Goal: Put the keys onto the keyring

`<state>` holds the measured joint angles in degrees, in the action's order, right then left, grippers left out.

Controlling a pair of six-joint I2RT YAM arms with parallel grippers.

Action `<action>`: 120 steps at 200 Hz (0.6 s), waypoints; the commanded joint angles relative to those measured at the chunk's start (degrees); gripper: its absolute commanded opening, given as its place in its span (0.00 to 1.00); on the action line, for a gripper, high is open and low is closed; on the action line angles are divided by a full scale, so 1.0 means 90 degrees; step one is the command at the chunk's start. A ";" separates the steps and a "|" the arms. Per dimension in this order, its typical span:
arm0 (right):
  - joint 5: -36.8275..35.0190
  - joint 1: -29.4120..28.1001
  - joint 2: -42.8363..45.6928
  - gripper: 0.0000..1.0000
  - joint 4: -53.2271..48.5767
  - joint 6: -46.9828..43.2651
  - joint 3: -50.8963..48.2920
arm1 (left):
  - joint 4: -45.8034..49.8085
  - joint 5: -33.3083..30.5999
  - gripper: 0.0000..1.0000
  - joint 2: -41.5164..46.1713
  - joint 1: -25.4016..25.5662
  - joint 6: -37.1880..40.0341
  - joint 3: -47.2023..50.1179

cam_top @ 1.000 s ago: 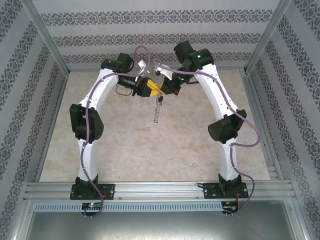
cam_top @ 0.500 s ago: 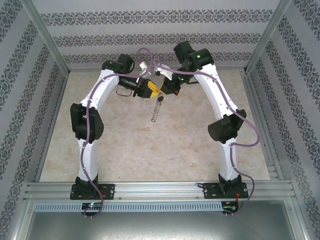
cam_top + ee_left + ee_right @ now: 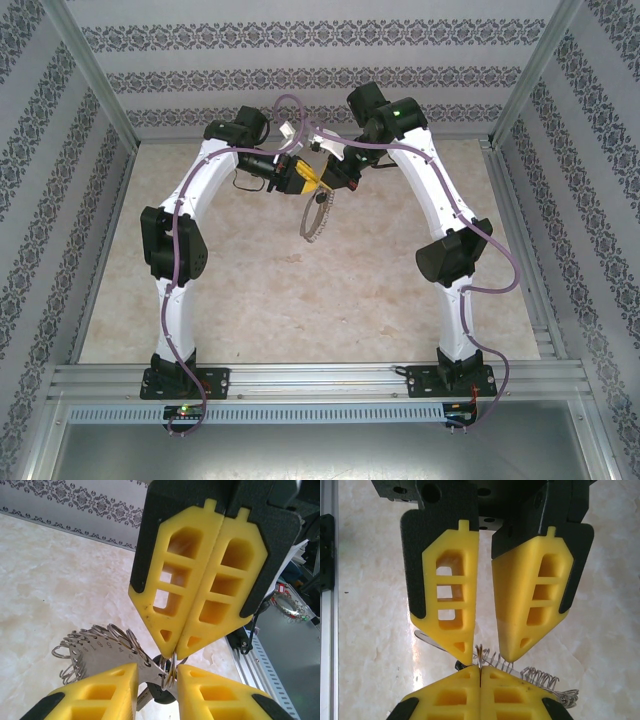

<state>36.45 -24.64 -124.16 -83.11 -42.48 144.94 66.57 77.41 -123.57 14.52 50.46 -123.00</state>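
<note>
The right gripper (image 3: 479, 672) is clenched on the thin wire of the keyring (image 3: 95, 647), which hangs in the air over the far half of the table (image 3: 250, 300); the left gripper (image 3: 157, 675) has its jaws partly apart at that same wire, the black-headed key (image 3: 162, 695) hanging below (whether it really grips, I cannot tell); I judge the threading is in hand, not finished.

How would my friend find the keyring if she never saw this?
Look high over the pale table, where the left gripper and right gripper meet. The keyring dangles below them, pinched by the right one. Unlike the chunky yellow fingers, it is thin, silver and fringed with tiny loops.
</note>
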 commanded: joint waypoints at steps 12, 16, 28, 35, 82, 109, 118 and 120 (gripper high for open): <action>0.0057 -0.0087 0.0041 0.00 0.0069 -0.0124 -0.0015 | -0.0102 0.0257 0.25 0.0108 0.0030 -0.0014 -0.0100; 0.0066 -0.0084 0.0032 0.00 0.0081 -0.0123 -0.0011 | -0.0086 0.0258 0.24 0.0111 0.0036 0.0003 -0.0101; 0.0070 -0.0084 0.0027 0.00 0.0094 -0.0119 -0.0011 | -0.0013 0.0297 0.21 0.0098 0.0045 0.0078 -0.0109; 0.0082 -0.0085 0.0026 0.00 0.0093 -0.0115 -0.0011 | 0.0046 0.0346 0.19 0.0102 0.0046 0.0136 -0.0122; 0.0082 -0.0084 -0.0003 0.00 0.0130 -0.0097 -0.0016 | 0.0220 0.0579 0.02 0.0126 0.0110 0.0320 -0.0199; 0.0084 -0.0074 0.0015 0.00 0.0171 -0.0075 -0.0010 | 0.0229 0.0626 0.00 0.0140 0.0134 0.0382 -0.0208; 0.0062 -0.0080 0.0026 0.00 0.0221 -0.0025 -0.0011 | 0.0236 0.0633 0.00 0.0151 0.0139 0.0399 -0.0210; 0.0053 -0.0071 0.0034 0.00 0.0249 -0.0005 -0.0012 | 0.0230 0.0622 0.00 0.0159 0.0150 0.0392 -0.0210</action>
<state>36.07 -24.64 -124.16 -82.50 -42.44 144.90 67.20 79.31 -123.57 14.66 52.07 -123.02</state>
